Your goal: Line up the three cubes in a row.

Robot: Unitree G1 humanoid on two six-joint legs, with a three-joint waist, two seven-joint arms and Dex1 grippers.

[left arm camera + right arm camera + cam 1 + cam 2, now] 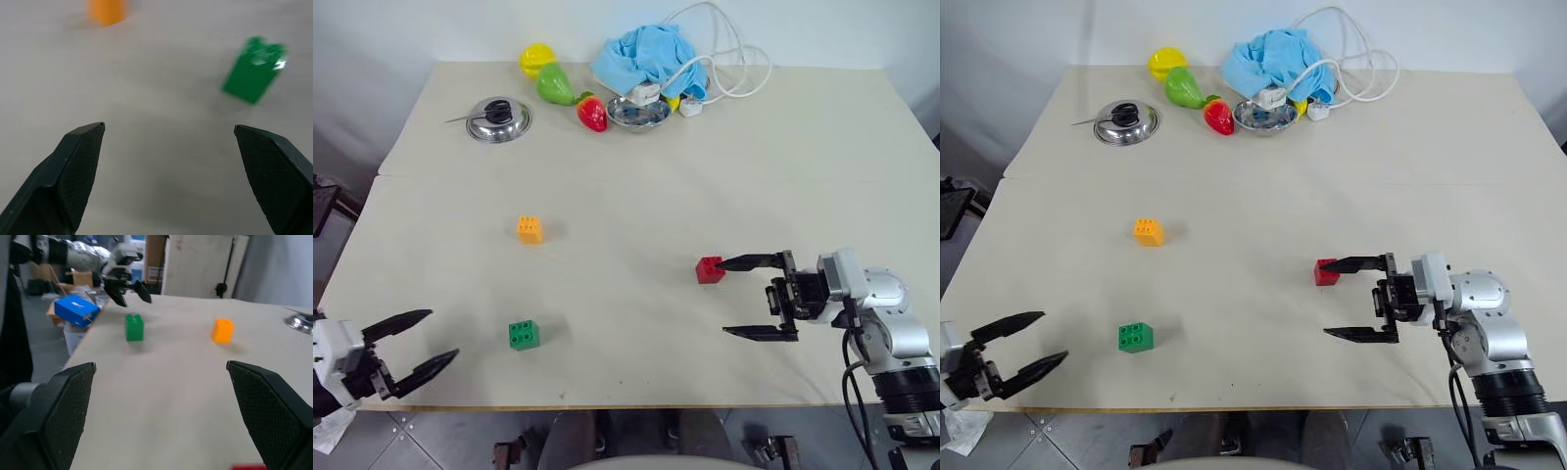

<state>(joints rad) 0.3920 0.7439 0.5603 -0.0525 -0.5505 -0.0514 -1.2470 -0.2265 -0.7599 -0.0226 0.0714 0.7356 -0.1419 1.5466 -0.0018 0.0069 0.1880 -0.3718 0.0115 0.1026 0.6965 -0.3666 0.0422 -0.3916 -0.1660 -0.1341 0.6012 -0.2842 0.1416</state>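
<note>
cubes sit well apart on the table [636,196], not in a row: the orange cube [530,229] left of the frame's centre, the green cube [523,335] below it toward the near edge, and the red cube [710,269] right of centre. right gripper [750,298], at the right of the frame, points toward the left with its fingers spread wide and nothing between them; its upper fingertip lies just beside the red cube, and whether it touches cannot be told. left gripper [420,340], in the lower left corner over the table's near edge, is also spread wide and empty, apart from the green cube. along the top of the frame lie a metal lid [498,119], yellow, green and red toy fruits, a small metal dish, a blue cloth [649,54] and a white cable.
</note>
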